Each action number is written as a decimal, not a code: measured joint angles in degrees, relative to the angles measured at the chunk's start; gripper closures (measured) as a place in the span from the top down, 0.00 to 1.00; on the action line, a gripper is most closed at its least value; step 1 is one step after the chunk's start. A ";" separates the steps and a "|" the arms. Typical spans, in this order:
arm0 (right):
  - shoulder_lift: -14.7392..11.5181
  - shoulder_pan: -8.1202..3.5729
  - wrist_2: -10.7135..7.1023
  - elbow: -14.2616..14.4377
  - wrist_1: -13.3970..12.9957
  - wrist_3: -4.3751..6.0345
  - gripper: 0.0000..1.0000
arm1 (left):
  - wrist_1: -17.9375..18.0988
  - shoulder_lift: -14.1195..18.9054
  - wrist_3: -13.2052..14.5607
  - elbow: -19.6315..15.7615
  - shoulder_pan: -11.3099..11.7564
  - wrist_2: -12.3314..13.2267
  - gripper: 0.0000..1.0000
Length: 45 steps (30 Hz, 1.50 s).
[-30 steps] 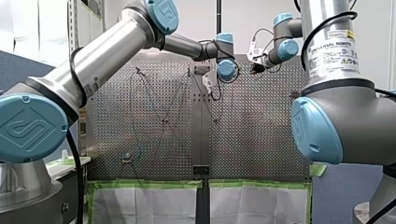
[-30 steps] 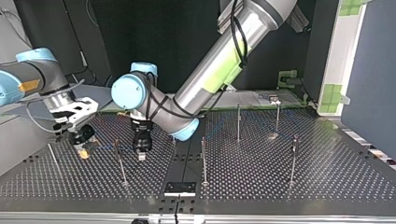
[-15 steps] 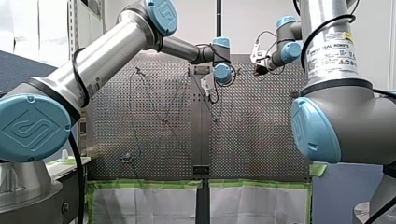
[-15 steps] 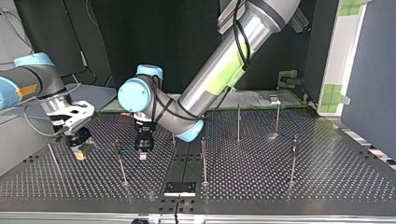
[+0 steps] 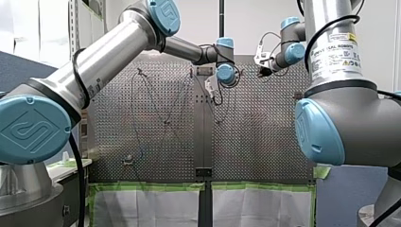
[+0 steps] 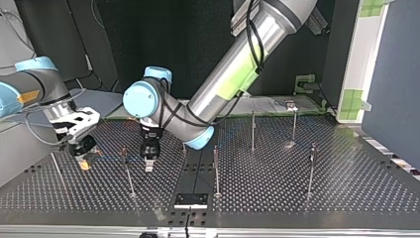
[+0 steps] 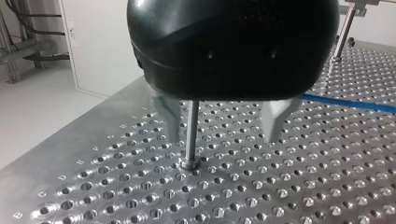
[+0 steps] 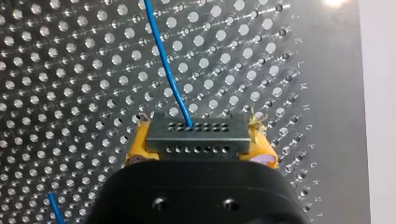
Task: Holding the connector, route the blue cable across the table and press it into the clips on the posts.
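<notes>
Top view's left: my right gripper [image 6: 84, 161], yellow pads clenched on the grey perforated block connector [image 8: 197, 137]. Thin blue cable [image 8: 168, 70] trails rightward over the table; I judge it light and limp, best held by the connector. Right: my left gripper [image 7: 222, 137], metal fingers spread, empty.

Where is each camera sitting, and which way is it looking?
Front view: behind and above the arms, looking over the table; my left arm at its left, my right arm at its right.
Top view: across the table, facing the arms; sides crossed.
Left wrist view: on my left arm's wrist, looking along the left gripper, open, a post seen between its fingers.
Right wrist view: on my right arm's wrist, looking along the right gripper, shut on the connector.
Shared: both wrist views show the blue cable.
</notes>
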 joint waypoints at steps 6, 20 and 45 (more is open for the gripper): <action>0.10 0.00 0.00 0.00 -0.04 -0.07 0.00 | -1.78 0.04 -0.02 0.03 -0.18 0.83 1.00; 0.23 0.01 0.00 0.02 0.03 -0.10 0.00 | -8.58 3.87 0.45 -2.78 -2.06 -0.71 1.00; 0.33 0.29 -0.70 0.02 0.05 -0.07 0.00 | 3.58 18.64 0.69 -17.51 -3.33 -3.12 1.00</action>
